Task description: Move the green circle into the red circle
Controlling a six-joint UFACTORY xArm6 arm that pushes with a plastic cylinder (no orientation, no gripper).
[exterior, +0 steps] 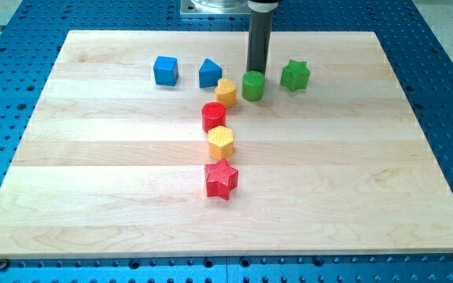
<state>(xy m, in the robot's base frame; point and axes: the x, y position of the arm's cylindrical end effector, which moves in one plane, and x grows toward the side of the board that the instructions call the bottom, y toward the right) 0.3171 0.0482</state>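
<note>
The green circle point(253, 86) stands on the wooden board near the view's top, right of centre. The red circle point(214, 116) lies below and to its left. A yellow heart block point(226, 92) sits between them, touching or almost touching both. My dark rod comes down from the view's top; my tip point(257, 71) is right behind the green circle, at its top edge, touching or nearly touching it.
A green star point(295, 75) is right of the green circle. A blue cube point(165, 70) and a blue triangular block point(209, 73) lie to the left. A yellow hexagon point(221, 142) and a red star point(221, 179) line up below the red circle. Board edge point(226, 253).
</note>
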